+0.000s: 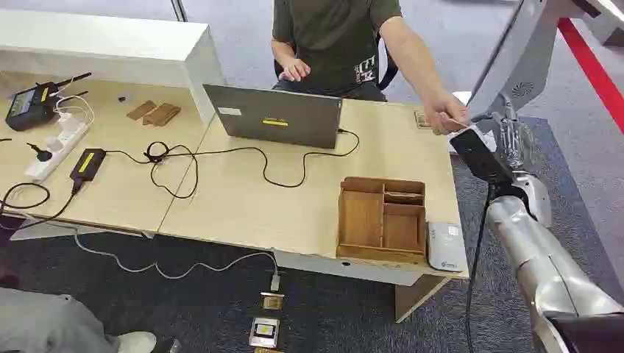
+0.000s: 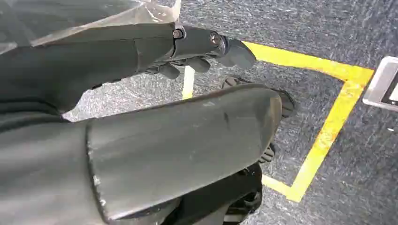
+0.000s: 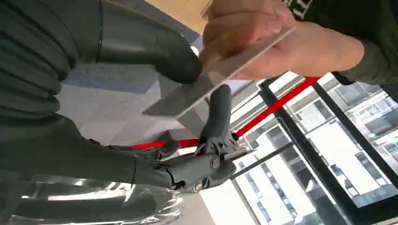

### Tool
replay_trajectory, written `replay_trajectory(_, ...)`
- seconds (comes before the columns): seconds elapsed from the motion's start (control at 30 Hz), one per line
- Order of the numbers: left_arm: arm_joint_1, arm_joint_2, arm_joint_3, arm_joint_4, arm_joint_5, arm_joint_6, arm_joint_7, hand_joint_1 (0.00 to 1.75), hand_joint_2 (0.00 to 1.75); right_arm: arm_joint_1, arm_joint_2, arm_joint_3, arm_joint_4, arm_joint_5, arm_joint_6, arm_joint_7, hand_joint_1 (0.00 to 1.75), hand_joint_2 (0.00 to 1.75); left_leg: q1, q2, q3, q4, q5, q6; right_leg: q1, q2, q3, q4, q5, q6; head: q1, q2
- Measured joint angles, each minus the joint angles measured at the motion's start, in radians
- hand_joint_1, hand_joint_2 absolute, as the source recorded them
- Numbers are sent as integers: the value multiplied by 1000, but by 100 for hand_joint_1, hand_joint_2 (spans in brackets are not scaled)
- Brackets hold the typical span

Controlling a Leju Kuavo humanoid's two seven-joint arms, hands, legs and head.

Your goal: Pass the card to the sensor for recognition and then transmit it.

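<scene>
The table (image 1: 243, 198) is pale wood with a white edge. On it, the laptop (image 1: 276, 118) is grey with a yellow sticker, the compartment tray (image 1: 383, 218) mid-brown wood, the sensor (image 1: 445, 246) at the near right corner white-grey. Black cables (image 1: 221, 154) loop across it; a white power strip (image 1: 55, 147) lies at the left edge. The carpet (image 1: 353, 309) is dark grey, with yellow floor tape (image 2: 328, 126) and a red stripe (image 1: 592, 70). The card (image 3: 211, 82) is grey-white. The right hand (image 3: 187, 65) is dark grey, the left hand (image 2: 197, 47) likewise. The person's shirt (image 1: 331, 37) is olive green.

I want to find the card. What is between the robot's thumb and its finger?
The card is there, a thin grey sheet between the right hand's thumb and finger in the right wrist view. A person's hand grips its other end.
</scene>
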Motion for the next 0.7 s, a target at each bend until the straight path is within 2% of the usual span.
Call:
replay_trajectory(0.43, 0, 8, -2, 0, -7, -24, -10, 0, 0, 32, -74, 0, 0, -17, -4, 1, 175, 175, 0, 0, 0, 0, 0, 0, 0, 0, 0, 0, 0, 0, 0, 0)
replay_trajectory(0.7, 0, 11, -6, 0, -9, -27, -17, 0, 0, 45, -90, 0, 0, -5, -14, -13, 175, 175, 0, 0, 0, 0, 0, 0, 0, 0, 0, 0, 0, 0, 0, 0)
